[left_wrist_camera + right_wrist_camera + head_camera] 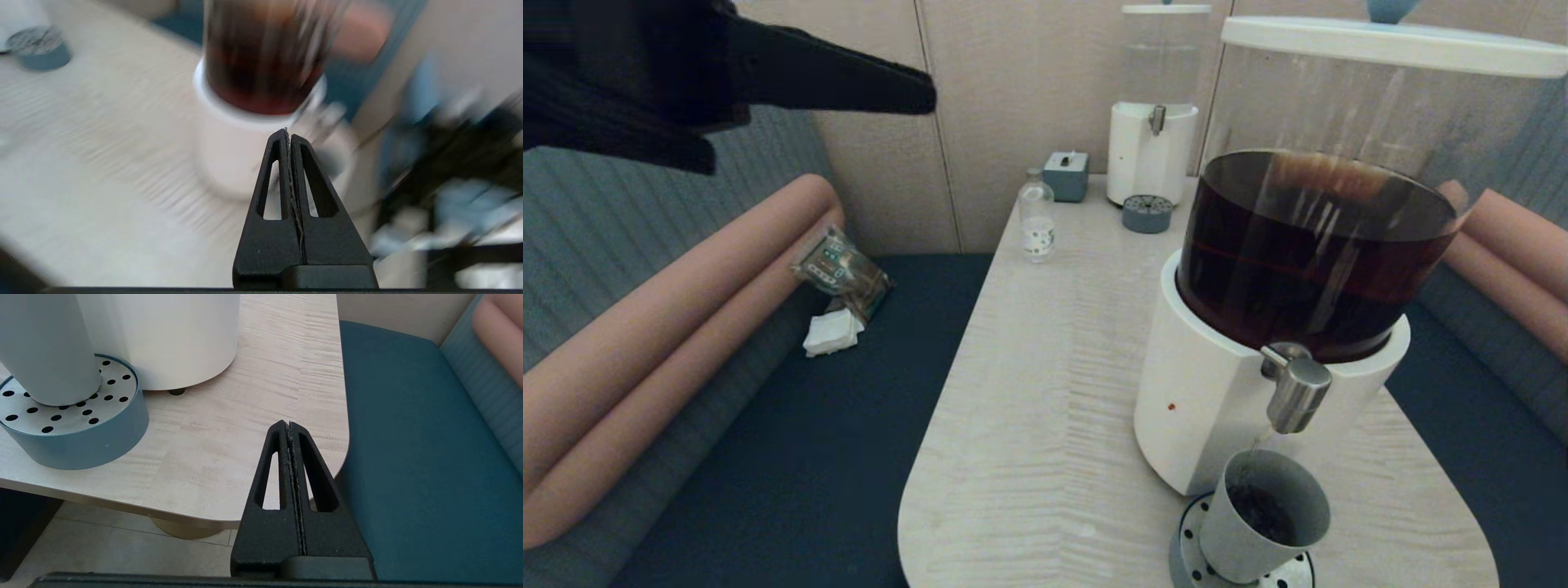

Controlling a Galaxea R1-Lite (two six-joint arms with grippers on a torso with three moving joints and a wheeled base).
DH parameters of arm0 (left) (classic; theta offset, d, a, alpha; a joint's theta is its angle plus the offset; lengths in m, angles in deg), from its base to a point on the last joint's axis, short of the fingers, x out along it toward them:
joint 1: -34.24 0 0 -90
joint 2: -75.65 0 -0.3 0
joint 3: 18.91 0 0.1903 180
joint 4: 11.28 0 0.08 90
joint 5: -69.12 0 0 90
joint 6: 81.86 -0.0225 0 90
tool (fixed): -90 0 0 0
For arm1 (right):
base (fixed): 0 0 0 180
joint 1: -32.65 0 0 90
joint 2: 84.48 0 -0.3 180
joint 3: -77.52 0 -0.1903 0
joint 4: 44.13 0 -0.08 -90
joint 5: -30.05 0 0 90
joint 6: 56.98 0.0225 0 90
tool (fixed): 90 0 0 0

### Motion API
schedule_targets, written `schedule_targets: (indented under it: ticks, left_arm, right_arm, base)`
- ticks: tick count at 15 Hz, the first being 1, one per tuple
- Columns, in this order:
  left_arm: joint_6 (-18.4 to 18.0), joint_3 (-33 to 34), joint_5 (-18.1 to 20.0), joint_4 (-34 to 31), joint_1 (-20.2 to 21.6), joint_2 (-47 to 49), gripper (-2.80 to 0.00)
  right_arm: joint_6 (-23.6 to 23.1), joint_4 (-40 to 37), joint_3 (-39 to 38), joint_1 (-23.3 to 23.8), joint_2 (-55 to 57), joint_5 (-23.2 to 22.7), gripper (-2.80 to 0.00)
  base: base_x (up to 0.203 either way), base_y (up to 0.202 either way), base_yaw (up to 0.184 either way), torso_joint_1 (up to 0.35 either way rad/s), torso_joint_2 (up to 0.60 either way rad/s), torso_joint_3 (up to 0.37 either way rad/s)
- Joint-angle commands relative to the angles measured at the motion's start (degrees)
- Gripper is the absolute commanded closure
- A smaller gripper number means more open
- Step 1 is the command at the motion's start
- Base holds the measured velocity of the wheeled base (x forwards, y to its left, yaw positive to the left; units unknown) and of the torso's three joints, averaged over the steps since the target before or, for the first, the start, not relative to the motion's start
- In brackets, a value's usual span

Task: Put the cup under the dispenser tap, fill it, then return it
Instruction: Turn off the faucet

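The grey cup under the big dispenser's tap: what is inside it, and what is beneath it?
Inside the cup lies dark liquid, low down; its depth cannot be judged. A thin stream runs in from the dispenser tap. Beneath stands a perforated drip tray; the cup covers the tray's middle.

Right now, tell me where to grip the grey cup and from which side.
Grip the cup around its plain handleless wall, below the rim. Bring the right tool in from the table's right edge, probably: the dispenser's white base blocks behind, the tap above.

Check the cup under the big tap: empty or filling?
Filling. The cup stands upright on the drip tray beneath the tap, dark liquid pooled low inside and a thin stream running in. Far from full.
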Motion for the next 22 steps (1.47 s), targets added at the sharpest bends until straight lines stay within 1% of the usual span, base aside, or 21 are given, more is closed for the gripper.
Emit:
schedule_targets:
  ticks: [1,2,3,4,5,6,7,8,10,12,15,18,22]
  left_arm:
    - [-17.2,-6.9,-5.0,-15.5,-3.1,6.7,0.0]
    - [-25.2,-10.8,-11.6,-23.0,-5.7,9.4,0.0]
    - [-28.2,-12.4,-17.2,-25.4,-9.3,11.2,0.0]
    - [-28.9,-13.0,-20.5,-24.9,-12.0,13.0,0.0]
    - [-29.7,-13.2,-22.1,-22.5,-14.6,15.3,0.0]
    - [-30.9,-13.4,-22.8,-19.0,-16.8,17.3,0.0]
    - [-31.4,-13.5,-23.7,-15.3,-19.2,19.0,0.0]
    - [-31.6,-13.6,-24.8,-13.0,-21.5,20.4,0.0]
    - [-31.7,-13.6,-26.6,-11.7,-25.5,22.3,0.0]
    - [-31.7,-13.4,-28.4,-11.5,-28.1,23.4,0.0]
    - [-31.7,-12.9,-29.9,-11.5,-29.8,24.0,0.0]
    - [-31.7,-11.9,-30.6,-11.5,-31.1,23.9,0.0]
    - [-31.9,-10.5,-31.7,-11.2,-31.7,24.1,0.0]
  right_arm:
    - [0.0,0.0,-0.5,0.0,-0.2,0.0,0.0]
    - [0.0,0.0,-0.6,0.0,-0.2,0.0,0.0]
    - [-0.1,0.0,-0.6,0.0,-0.2,0.0,0.0]
    - [0.0,0.0,-0.5,0.0,-0.2,0.0,0.0]
    - [0.0,0.0,-0.6,0.0,-0.2,0.0,0.0]
    - [0.0,0.0,-0.5,0.0,-0.2,0.0,0.0]
    - [0.0,0.0,-0.6,0.0,-0.2,0.0,0.0]
    - [0.0,0.0,-0.5,0.0,-0.2,0.0,0.0]
    - [0.0,0.0,-0.6,0.0,-0.2,0.0,0.0]
    - [-0.1,0.0,-0.6,0.0,-0.2,0.0,0.0]
    - [0.0,0.0,-0.6,0.0,-0.2,0.0,0.0]
    - [0.0,0.0,-0.6,0.0,-0.2,0.0,0.0]
    - [0.0,0.0,-0.6,0.0,-0.2,0.0,0.0]
  base:
    - [0.0,0.0,0.0,0.0,0.0,0.0]
    - [0.0,0.0,0.0,0.0,0.0,0.0]
    - [0.0,0.0,0.0,0.0,0.0,0.0]
    - [0.0,0.0,0.0,0.0,0.0,0.0]
    - [0.0,0.0,0.0,0.0,0.0,0.0]
    - [0.0,0.0,0.0,0.0,0.0,0.0]
    - [0.0,0.0,0.0,0.0,0.0,0.0]
    - [0.0,0.0,0.0,0.0,0.0,0.0]
    - [0.0,0.0,0.0,0.0,0.0,0.0]
    - [0.0,0.0,0.0,0.0,0.0,0.0]
    - [0.0,0.0,0.0,0.0,0.0,0.0]
    - [0.0,0.0,0.0,0.0,0.0,0.0]
    - [0.0,0.0,0.0,0.0,0.0,0.0]
